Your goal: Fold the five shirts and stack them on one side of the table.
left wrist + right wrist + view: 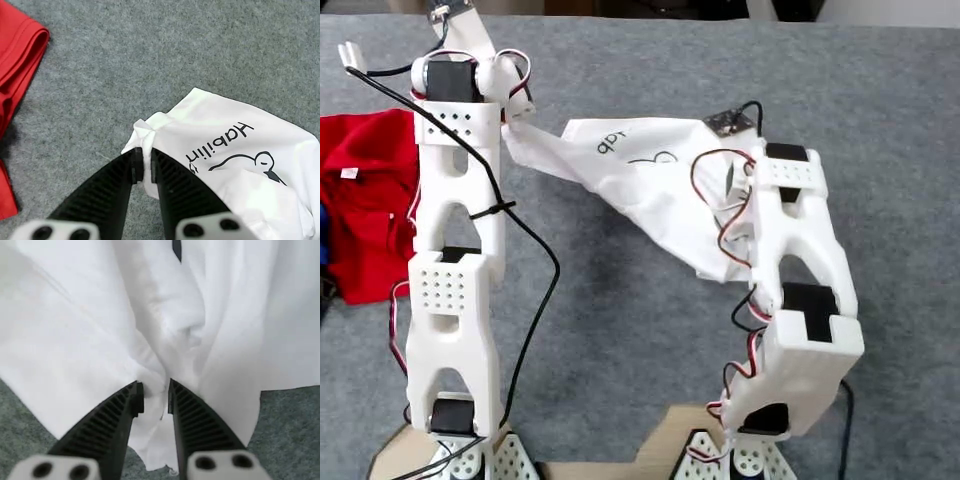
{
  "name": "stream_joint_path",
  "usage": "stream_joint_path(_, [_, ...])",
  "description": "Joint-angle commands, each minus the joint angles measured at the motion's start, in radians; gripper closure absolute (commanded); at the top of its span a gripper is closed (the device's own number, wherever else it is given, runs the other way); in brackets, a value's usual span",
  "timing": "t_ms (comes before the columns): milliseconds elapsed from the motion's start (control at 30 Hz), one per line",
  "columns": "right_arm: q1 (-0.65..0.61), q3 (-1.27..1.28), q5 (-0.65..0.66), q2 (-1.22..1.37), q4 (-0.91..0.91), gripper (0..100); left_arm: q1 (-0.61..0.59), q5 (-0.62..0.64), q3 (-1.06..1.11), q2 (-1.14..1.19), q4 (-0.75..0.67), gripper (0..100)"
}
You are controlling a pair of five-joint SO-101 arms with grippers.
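Left fingers [120, 185] pinch a corner of the white shirt [640, 190]; right fingers [117, 412] are part open around bunched cloth. It looks soft and light, best held by corners.

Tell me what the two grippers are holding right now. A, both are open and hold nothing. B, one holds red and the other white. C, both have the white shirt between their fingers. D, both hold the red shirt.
C: the left gripper is clamped on a bunched edge of the white shirt, the right gripper is part open around a fold of the same cloth, and the red shirt lies apart from both.
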Motion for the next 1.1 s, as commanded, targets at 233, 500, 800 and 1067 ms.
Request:
stream_joint_path(233, [-0.061,-0.047,-0.008,-0.004,0.009,91.5,-0.005,-0.021,-0.002,-0.068,0.011,98])
stream_joint_path(500, [-0.061,-0.047,-0.008,-0.004,0.009,98.9,-0.005,-0.023,-0.002,-0.068,0.011,98])
stream_joint_path(800, [-0.061,-0.045,-0.005,-0.018,0.011,92.4,-0.005,-0.023,-0.002,-0.068,0.011,98])
stream_joint_path(1067, [-0.074,-0.012,0.020,-0.137,0.052,86.8,-0.005,-0.023,-0.002,-0.068,0.011,98])
